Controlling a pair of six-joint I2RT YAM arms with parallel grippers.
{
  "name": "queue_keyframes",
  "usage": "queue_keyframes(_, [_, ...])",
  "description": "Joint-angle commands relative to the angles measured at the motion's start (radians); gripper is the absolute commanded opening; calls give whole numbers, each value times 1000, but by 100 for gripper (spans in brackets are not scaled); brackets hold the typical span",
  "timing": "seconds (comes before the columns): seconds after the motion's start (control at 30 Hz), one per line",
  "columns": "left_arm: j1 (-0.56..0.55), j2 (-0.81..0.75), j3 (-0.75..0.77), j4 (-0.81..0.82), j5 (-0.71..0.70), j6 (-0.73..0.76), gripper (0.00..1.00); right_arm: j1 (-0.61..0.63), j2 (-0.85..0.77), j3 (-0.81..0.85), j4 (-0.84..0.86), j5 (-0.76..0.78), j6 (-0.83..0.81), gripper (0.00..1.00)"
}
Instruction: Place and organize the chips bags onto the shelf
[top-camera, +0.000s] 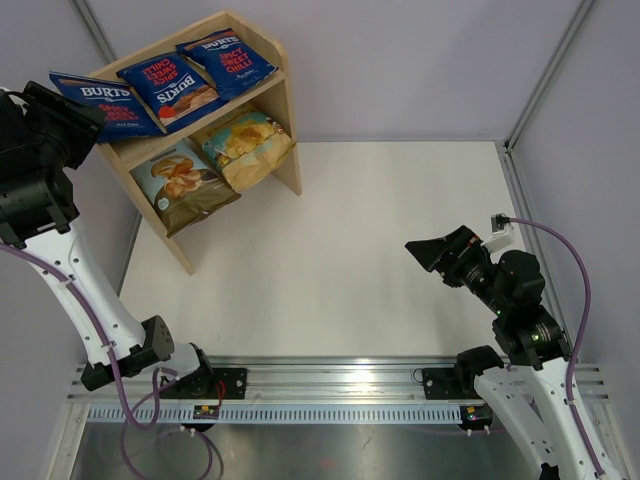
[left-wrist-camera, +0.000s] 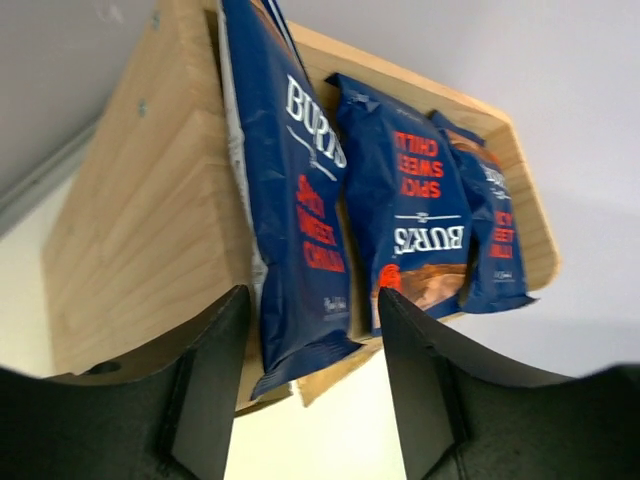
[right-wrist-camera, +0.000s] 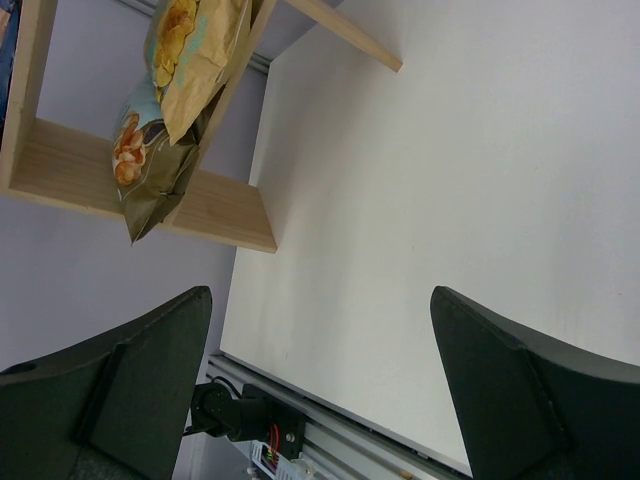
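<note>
Shows, at the upper left of the overhead view, the shelf (top-camera: 288, 120) standing on the white table (top-camera: 380, 200) with all five bags on it. Carries on the upper tier three dark blue Burts bags side by side, namely left bag (top-camera: 110, 100), middle bag (top-camera: 168, 85) and right bag (top-camera: 228, 58), with the left one overhanging the shelf's end. Holds on the lower tier the pale Cassava bag (top-camera: 182, 185) and, touching it on the right, the tan-yellow bag (top-camera: 245, 145). Places the left gripper (top-camera: 85, 120) at the left edge, just beside the left bag, jaws parted and gripping nothing. Sets the right gripper (top-camera: 430, 248) at the right of the frame, well apart from the shelf, above bare table, jaws wide open and empty
</note>
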Motion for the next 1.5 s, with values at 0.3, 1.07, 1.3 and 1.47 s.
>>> queue_keyframes(0.3, [-52, -48, 43, -78, -146, 161, 42, -2, 7, 16, 2, 9, -42, 99])
queue_keyframes(1.07, [-67, 51, 7, -7, -28, 157, 10, -2, 28, -41, 74, -11, -19, 99])
queue_keyframes(1.3, [-69, 78, 1, -10, 3, 144, 6, -2, 22, -41, 66, -3, -30, 99])
queue_keyframes(1.47, [-67, 76, 24, -30, -11, 153, 9, -2, 28, -43, 66, -5, -31, 99])
